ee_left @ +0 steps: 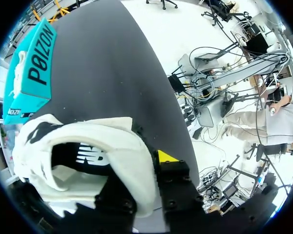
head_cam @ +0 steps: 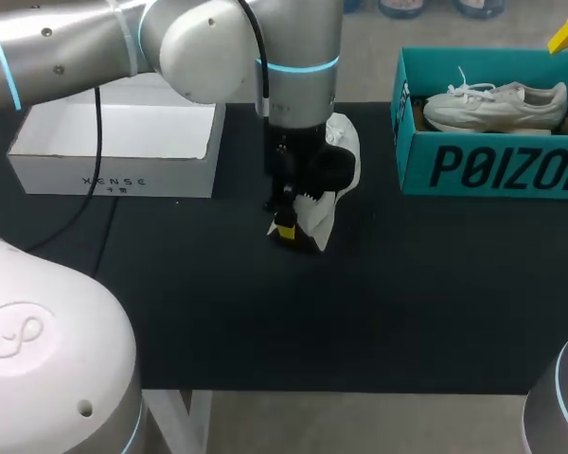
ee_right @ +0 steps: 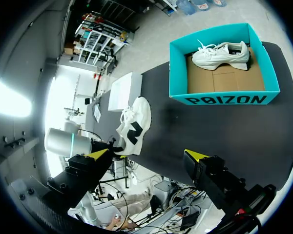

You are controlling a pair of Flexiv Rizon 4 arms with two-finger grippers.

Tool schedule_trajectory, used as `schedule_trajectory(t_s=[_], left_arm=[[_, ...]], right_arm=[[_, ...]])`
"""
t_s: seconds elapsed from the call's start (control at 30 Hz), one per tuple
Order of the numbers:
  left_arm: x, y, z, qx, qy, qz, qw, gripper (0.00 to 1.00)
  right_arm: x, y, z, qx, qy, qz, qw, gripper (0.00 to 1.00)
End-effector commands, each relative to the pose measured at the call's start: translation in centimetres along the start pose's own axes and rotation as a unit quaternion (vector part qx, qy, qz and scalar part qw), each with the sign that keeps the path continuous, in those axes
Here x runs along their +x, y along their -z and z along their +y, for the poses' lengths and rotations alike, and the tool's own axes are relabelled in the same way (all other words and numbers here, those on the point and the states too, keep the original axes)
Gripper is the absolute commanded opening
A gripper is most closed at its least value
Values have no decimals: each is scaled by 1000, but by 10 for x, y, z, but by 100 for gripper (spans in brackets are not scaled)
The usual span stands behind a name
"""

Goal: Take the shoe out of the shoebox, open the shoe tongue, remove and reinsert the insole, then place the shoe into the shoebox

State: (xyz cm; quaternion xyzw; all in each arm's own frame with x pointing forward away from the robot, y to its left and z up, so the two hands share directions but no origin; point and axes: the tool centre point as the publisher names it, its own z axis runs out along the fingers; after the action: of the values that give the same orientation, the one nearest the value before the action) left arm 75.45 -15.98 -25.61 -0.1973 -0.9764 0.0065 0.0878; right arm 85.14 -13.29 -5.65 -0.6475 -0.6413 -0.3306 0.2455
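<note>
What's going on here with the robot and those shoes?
The left arm's fingers are pinching the heel of a white shoe out on the black table, between a white box and the teal shoebox. A second white shoe lies inside the teal shoebox. The right arm's fingers hang open off to the side, holding nothing.

Counter [head_cam: 227,322]: one, black matte top, straight near edge. Lighting: even, with only faint shadows on the dark surface.
</note>
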Motion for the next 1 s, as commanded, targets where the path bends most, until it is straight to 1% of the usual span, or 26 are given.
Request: schedule_trajectory(t_s=[0.03,0.1,0.13,0.17,0.2,0.23,0.27,0.3,0.33,0.37,0.4,0.43,0.5,0.53,0.57,0.63,0.67,0.7,0.73,0.77,0.8,0.83,0.87,0.93,0.97,1.0], left_arm=[[0,1,0,0,0,-1,1000,0],[0,1,0,0,0,-1,1000,0],[4,5,10,7,-21,0,1000,0],[6,7,19,2,-34,-2,999,0],[10,11,28,9,-37,-10,999,0],[13,13,37,-3,-69,-4,998,0],[16,15,43,-4,-80,-7,997,0],[19,18,57,-12,-88,-10,996,0],[23,19,64,-20,-126,1,992,0],[26,21,74,-15,-137,8,990,0],[29,21,81,-25,-175,26,984,0],[31,22,89,-22,-187,27,982,0],[37,25,105,-19,-245,52,968,0],[39,27,115,-16,-250,53,967,0],[40,29,124,-18,-281,65,957,0],[45,34,142,-35,-324,50,944,0],[48,36,152,-43,-357,44,932,0],[50,40,160,-48,-373,25,926,0],[51,45,170,-31,-397,24,917,0],[52,50,178,-49,-408,21,911,0],[51,54,185,-56,-416,22,907,0],[51,59,192,-54,-432,21,900,0],[49,64,199,-56,-431,15,901,0],[49,72,210,-49,-458,15,887,0],[48,76,216,-42,-462,16,886,0],[49,79,221,-38,-479,17,877,0]], right_arm=[[0,0,2,2,0,-1,1000,100],[0,0,2,2,0,-1,1000,100],[0,0,2,2,0,-1,1000,100],[0,0,2,2,0,-1,1000,100],[0,0,2,2,0,-1,1000,100],[0,0,2,2,0,-1,1000,100],[0,0,2,2,0,-1,1000,100],[0,0,2,2,0,-1,1000,100],[0,0,2,2,0,-1,1000,100],[0,0,2,2,0,-1,1000,100],[0,0,2,2,0,-1,1000,100],[0,0,2,2,0,-1,1000,100],[0,0,2,2,0,-1,1000,100],[0,0,2,2,0,-1,1000,100],[0,0,2,2,0,-1,1000,100],[0,0,2,2,0,-1,1000,100],[0,0,2,2,0,-1,1000,100],[0,0,2,2,0,-1,1000,100],[0,0,2,2,0,-1,1000,100],[0,0,2,2,0,-1,1000,100],[0,0,2,2,0,-1,1000,100],[0,0,2,2,0,-1,1000,100],[0,0,2,2,0,-1,1000,100],[0,0,2,2,0,-1,1000,100],[0,0,2,2,0,-1,1000,100],[0,0,2,2,0,-1,1000,100]])
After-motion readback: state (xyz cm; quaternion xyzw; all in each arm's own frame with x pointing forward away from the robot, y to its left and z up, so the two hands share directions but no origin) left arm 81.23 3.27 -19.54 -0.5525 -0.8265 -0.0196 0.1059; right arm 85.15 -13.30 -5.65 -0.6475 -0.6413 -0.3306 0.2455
